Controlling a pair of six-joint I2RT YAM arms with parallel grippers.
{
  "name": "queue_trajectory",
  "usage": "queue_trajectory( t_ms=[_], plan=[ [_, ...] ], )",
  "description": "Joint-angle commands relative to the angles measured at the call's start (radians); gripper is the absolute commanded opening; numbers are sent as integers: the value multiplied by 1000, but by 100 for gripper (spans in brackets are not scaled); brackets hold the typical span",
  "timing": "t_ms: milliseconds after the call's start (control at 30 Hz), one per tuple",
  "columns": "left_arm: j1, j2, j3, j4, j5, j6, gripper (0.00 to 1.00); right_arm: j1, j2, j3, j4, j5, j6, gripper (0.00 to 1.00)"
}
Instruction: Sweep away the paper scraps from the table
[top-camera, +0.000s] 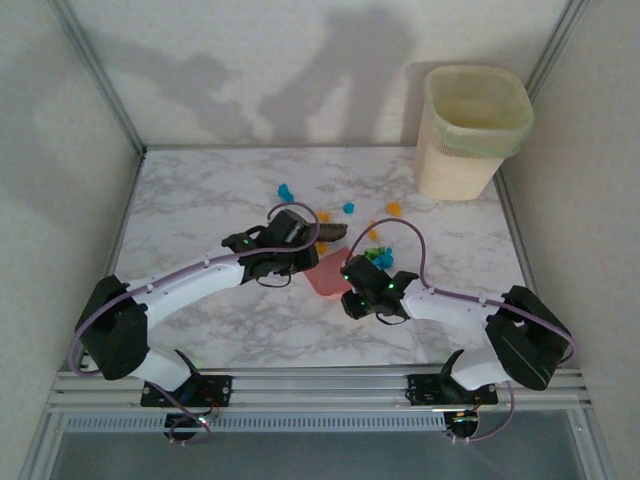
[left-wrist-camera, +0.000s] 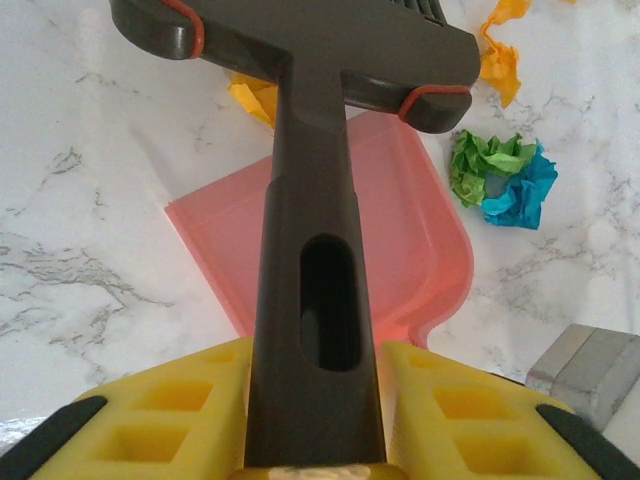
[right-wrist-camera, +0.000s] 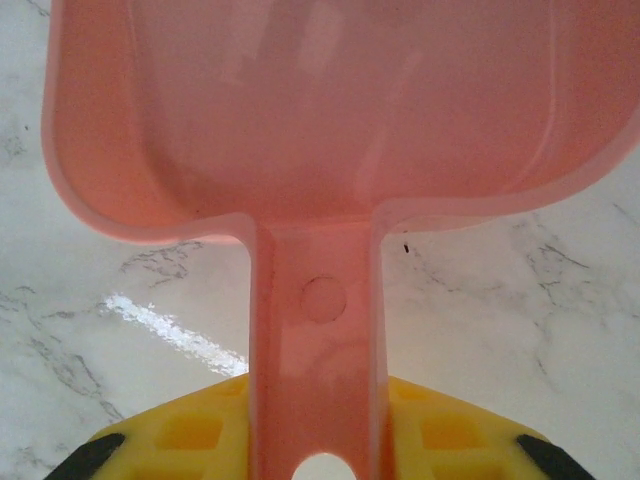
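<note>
Paper scraps (left-wrist-camera: 512, 190) v. small, crumpled, blue/orange/green, maybe ten, on table (top-camera: 190, 215)

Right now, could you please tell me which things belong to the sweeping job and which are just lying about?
Part of the job: paper scraps, brush in the left jaws, dustpan in the right jaws, table.
Just standing by: bin, untouched in the far right corner.
</note>
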Motion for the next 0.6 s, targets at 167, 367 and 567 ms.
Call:
queue_trajectory(
  t_ms=[167, 367, 567],
  plan=[
    [-45, 29, 40, -34, 78, 21, 0, -11, 31, -33, -13, -3, 22, 0],
    [-70, 0, 20, -31, 91, 0, 0, -25, 45, -35, -11, 3, 38, 0],
    [-72, -57, -16, -40, 114, -12, 0, -42, 41, -42, 0, -8, 45, 0]
  ],
)
